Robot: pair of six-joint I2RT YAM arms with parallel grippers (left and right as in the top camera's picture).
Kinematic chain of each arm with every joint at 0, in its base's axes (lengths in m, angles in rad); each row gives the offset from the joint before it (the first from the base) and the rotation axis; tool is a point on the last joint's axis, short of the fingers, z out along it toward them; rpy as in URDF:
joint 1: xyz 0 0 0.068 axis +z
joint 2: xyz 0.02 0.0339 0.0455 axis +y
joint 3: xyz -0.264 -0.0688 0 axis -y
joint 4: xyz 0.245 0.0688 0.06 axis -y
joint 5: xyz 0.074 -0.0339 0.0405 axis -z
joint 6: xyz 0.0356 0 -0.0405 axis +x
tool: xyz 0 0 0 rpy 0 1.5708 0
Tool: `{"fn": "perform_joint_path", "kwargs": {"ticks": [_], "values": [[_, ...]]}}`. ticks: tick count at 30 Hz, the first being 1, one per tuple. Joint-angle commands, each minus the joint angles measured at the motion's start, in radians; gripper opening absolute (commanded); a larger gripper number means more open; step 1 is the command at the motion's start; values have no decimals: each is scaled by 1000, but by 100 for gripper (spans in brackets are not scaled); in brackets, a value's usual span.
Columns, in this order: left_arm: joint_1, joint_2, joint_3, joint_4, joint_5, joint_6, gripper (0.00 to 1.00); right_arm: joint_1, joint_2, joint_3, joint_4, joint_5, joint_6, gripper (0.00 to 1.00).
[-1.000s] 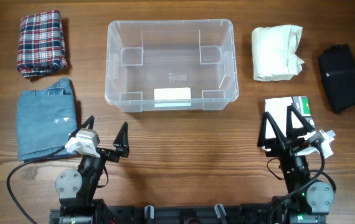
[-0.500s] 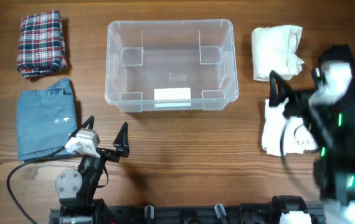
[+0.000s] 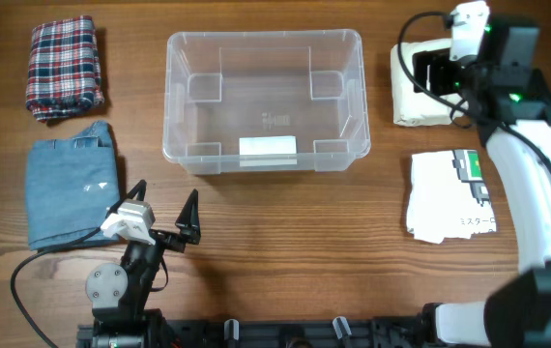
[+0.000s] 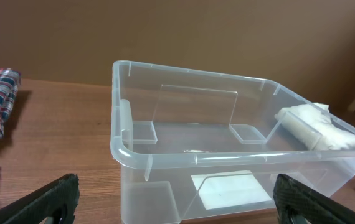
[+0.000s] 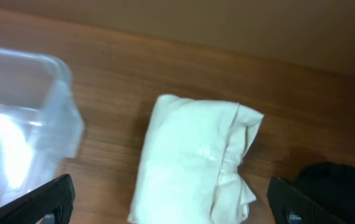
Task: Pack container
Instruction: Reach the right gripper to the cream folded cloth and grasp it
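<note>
Your right pincer, wide open, hangs over the white bundle, upper right. The container lies top centre.

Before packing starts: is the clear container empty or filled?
Empty: inside the container only its bare floor and white label show.

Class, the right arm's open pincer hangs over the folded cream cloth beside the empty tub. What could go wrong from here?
1. The right pincer may catch only the top fold of the cream cloth, so it unrolls when lifted.
2. The clear container stands close by; a low carry could knock its rim.
3. The black garment lies near and a wide finger might snag it.
</note>
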Motion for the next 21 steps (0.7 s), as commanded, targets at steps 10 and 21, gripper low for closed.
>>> {"fn": "perform_joint_path", "kwargs": {"ticks": [10, 21], "values": [[8, -11, -4, -1, 5, 23, 100, 0, 327, 25, 167, -21, -82, 100], [8, -11, -4, -1, 5, 23, 100, 8, 511, 25, 218, 64, -144, 100]]}}
